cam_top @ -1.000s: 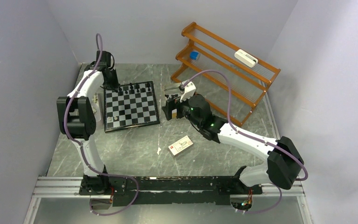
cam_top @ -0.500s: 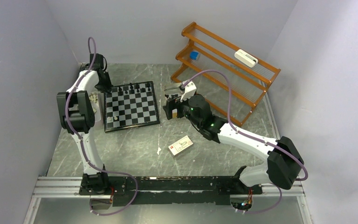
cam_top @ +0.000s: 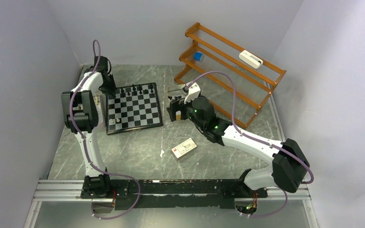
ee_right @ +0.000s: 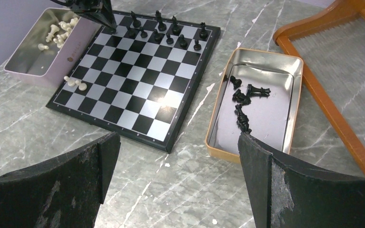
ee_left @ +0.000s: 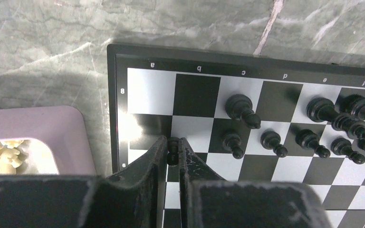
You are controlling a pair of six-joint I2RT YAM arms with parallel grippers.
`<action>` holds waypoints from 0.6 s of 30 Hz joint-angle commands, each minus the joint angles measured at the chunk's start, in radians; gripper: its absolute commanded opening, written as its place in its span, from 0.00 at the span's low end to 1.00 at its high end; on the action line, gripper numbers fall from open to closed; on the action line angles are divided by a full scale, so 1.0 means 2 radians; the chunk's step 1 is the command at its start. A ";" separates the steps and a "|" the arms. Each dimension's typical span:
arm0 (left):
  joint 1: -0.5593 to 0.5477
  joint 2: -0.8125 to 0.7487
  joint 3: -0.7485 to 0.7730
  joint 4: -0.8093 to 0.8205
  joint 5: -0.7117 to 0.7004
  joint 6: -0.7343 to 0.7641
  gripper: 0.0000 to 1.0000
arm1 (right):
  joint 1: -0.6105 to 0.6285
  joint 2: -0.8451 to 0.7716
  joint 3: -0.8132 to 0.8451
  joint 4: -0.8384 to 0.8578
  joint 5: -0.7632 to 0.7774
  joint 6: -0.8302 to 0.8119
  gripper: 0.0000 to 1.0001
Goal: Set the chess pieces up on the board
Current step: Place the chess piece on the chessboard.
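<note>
The left gripper [ee_left: 172,141] stays clamped narrow on a black pawn [ee_left: 172,153], held low over the board [ee_left: 197,95] near its far-left corner. It is just beside the black chess pieces [ee_left: 241,108] lined along the two far rows. Since a second ago that arm's wrist has come down at the corner. The right gripper [ee_right: 176,142] hasn't budged: its jaws are spread wide and empty, hovering by the tin [ee_right: 273,121], which holds a few black pieces. Pale pieces [ee_left: 0,154] sit in the pink tray [ee_left: 52,128] left of the board.
</note>
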 commanded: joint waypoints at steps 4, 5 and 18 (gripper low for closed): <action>0.000 0.012 0.018 0.012 0.024 0.000 0.18 | 0.000 0.010 0.003 0.007 0.012 -0.006 1.00; 0.000 0.013 0.018 0.013 0.024 -0.001 0.18 | 0.000 0.010 0.002 0.008 0.012 -0.007 1.00; -0.005 0.017 0.015 0.016 0.024 -0.003 0.21 | 0.000 0.017 0.002 0.012 0.011 -0.012 1.00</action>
